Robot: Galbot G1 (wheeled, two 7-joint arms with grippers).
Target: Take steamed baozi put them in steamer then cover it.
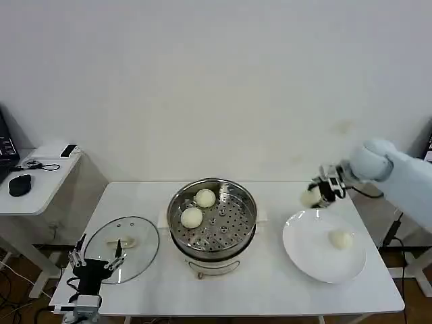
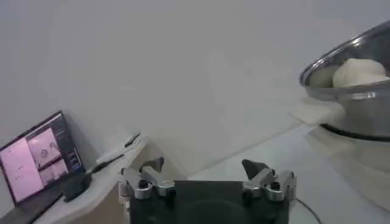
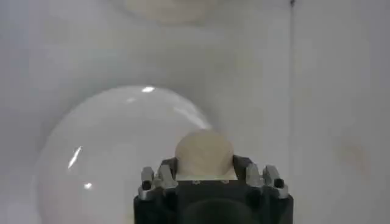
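- Right gripper [image 1: 316, 194] clamps a small round cream-white baozi [image 1: 310, 197] above the flat white plate [image 1: 307, 251], between it and the shiny steel steamer [image 1: 244, 202]
- Left gripper [image 1: 96, 259] rests spread wide at the clear glass cover [image 1: 143, 244]; nothing held

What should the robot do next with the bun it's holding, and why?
Probably carry it across to the steamer. The right claw is shut on a baozi, lifted above the far edge of the white plate, so it is already picked up. Two buns sit on the steamer's holey tray with room beside them. The left claw waits open by the glass cover.
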